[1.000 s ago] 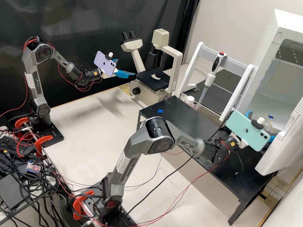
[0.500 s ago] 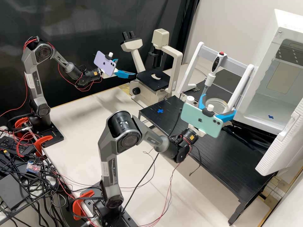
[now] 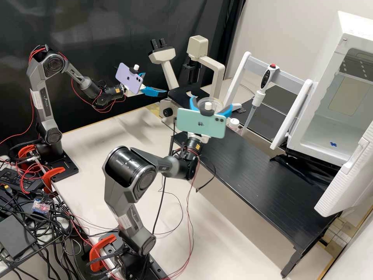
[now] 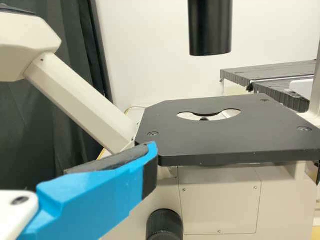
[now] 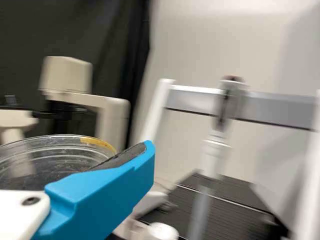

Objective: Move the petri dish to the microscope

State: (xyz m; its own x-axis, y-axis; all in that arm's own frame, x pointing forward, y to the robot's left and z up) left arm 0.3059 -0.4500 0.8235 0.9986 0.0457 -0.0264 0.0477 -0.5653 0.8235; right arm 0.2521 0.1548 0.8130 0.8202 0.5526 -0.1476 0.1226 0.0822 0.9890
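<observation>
In the high view my left gripper (image 3: 156, 83) stands open beside the microscope (image 3: 220, 77); in the left wrist view one finger of the left gripper (image 4: 100, 195) shows near the microscope's black stage (image 4: 225, 137), which has a round hole. My right gripper (image 3: 215, 102), behind the mint phone, is shut on the clear petri dish (image 3: 204, 100), in front of the stage's right side in the high view. In the right wrist view the petri dish (image 5: 55, 155) lies against a finger of the right gripper (image 5: 105, 195), with the microscope (image 5: 111, 117) behind.
A black raised table (image 3: 256, 171) bears a blue cross mark at its left end in another frame's view of the same spot. Behind it stand a pipette (image 3: 257, 99) on a white frame (image 3: 236, 83) and a white-capped bottle (image 3: 234, 123). At right is an open white cabinet (image 3: 324, 134).
The right arm has swung left from the open white cabinet, across the black table to the microscope, carrying the petri dish. The left arm has kept still.
</observation>
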